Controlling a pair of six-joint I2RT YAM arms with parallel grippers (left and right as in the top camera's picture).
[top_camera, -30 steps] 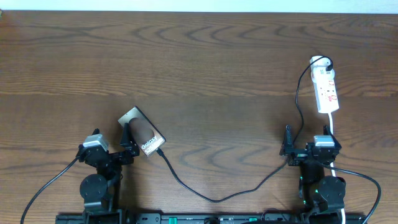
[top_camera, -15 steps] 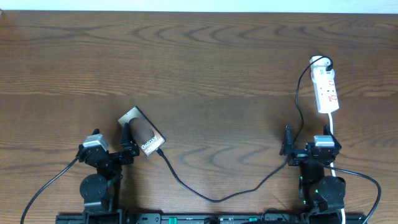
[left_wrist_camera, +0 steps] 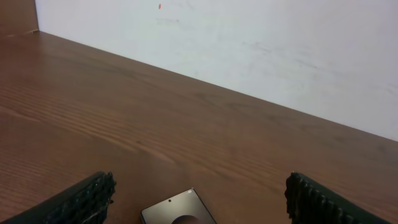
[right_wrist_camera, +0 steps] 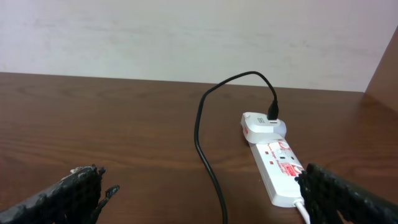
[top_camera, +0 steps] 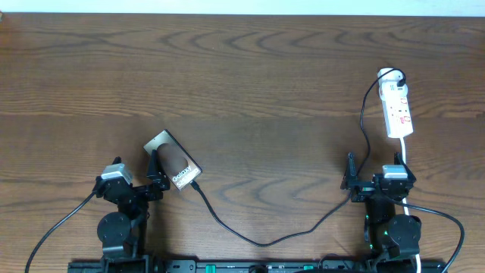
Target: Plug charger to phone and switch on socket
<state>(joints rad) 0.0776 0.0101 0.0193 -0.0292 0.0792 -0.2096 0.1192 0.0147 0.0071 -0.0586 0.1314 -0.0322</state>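
The phone (top_camera: pixel 173 161) lies flat at the left of the table, its lettered end toward the front right; its far end shows in the left wrist view (left_wrist_camera: pixel 177 210). The black charger cable (top_camera: pixel 261 241) runs from the phone's lettered end across the front of the table up to the white socket strip (top_camera: pixel 398 111) at the right, also in the right wrist view (right_wrist_camera: pixel 277 165). The cable (right_wrist_camera: pixel 208 149) enters a white adapter on the strip's far end. My left gripper (top_camera: pixel 154 180) is open just in front of the phone. My right gripper (top_camera: pixel 353 180) is open, empty, in front of the strip.
The strip's white cord (top_camera: pixel 405 165) runs toward the front past my right arm. A white wall (left_wrist_camera: pixel 249 43) stands behind the table's far edge. Bare wooden tabletop (top_camera: pixel 250 76) fills the middle and back.
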